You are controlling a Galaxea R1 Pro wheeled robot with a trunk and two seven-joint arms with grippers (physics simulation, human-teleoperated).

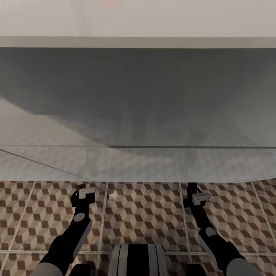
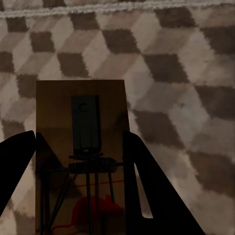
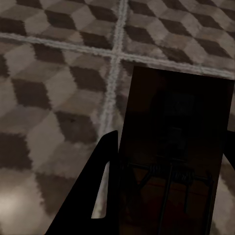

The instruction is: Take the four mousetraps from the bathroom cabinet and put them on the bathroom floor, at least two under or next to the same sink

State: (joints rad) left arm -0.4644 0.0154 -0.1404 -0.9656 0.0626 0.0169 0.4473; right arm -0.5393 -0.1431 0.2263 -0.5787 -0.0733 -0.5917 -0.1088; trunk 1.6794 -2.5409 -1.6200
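I hold a mousetrap point(image 2: 81, 161) in my left pincer point(image 2: 78, 196), another mousetrap point(image 3: 176, 156) in my right pincer point(image 3: 166, 196), both clamped above open bathroom floor point(image 1: 145, 207).

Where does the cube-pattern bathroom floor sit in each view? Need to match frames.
Head view: bathroom floor is the bottom band, below the grey surface, under both arms.
Left wrist view: floor lies behind the left mousetrap in the left gripper.
Right wrist view: floor lies behind the right mousetrap in the right gripper.
Shared landmark: pale grout lines.
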